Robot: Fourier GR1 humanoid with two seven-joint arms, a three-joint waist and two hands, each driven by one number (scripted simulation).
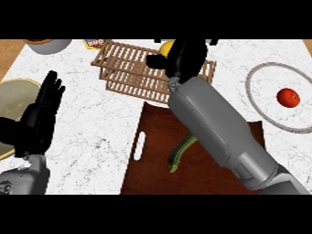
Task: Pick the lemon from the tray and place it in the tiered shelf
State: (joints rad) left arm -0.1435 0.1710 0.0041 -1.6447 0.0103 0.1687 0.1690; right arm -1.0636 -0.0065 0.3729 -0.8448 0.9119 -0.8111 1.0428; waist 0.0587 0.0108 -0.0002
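pick done: lemon [165,47] off tray [159,151] | right hand [182,57] curled round it over shelf [134,71] | release left | left hand [36,121] open, idle

Two smooth grey forearms, boxy casings, left hand [33,119] and right hand [183,55] black, grey round wrist joint

A red round tomato [288,97] lies inside a grey ring-shaped plate [255,101] on the white marbled worktop [97,137]. Far left of this plate are a grey bowl [52,45] and a flat olive oval board [6,114].
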